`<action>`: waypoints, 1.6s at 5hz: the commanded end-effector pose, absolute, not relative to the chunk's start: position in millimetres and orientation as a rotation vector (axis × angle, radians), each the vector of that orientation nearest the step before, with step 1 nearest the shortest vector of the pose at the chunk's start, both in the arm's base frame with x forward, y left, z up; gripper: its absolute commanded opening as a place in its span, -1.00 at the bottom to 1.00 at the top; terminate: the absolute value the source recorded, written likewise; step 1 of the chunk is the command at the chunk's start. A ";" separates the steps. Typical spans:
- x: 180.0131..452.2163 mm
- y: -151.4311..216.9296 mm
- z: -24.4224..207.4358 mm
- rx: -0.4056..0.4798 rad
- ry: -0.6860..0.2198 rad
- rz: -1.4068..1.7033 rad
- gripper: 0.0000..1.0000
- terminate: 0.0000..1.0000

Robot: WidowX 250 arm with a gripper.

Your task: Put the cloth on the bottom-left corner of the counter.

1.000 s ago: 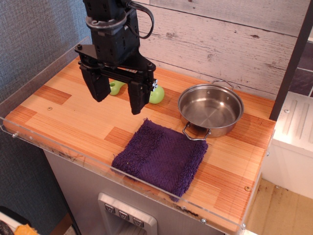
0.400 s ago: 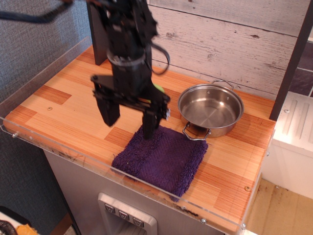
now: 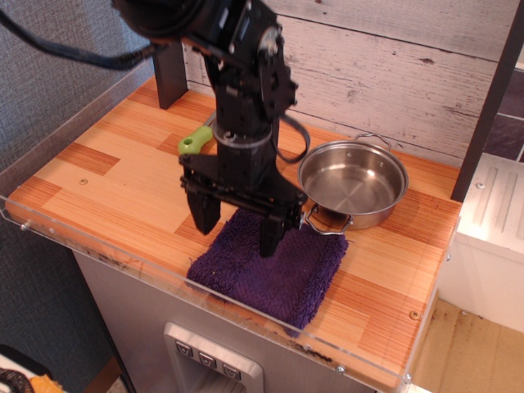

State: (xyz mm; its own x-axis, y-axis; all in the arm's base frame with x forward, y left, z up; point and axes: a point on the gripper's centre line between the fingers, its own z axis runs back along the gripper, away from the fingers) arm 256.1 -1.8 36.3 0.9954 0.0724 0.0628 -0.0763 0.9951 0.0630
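The dark purple cloth (image 3: 274,274) lies flat near the front edge of the wooden counter (image 3: 115,188), just in front of the steel pot. My black gripper (image 3: 239,230) is open and points down over the cloth's left half. One fingertip is at the cloth's left edge and the other is over its middle. The fingertips sit at or just above the cloth; I cannot tell if they touch it. The arm hides the cloth's back-left corner. The counter's front-left corner (image 3: 24,209) has a small screw.
A steel pot (image 3: 353,182) with handles stands right behind the cloth. A green object (image 3: 195,140) shows partly behind the arm. A clear acrylic rim (image 3: 123,262) edges the counter's front and left. A dark post (image 3: 170,74) stands at the back left.
The gripper has moved right and down, from above the counter's middle to just over the cloth. It stays open. The cloth and pot have not moved.
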 end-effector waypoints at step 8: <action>224.7 117.2 3.9 0.060 -0.049 0.175 1.00 -1.00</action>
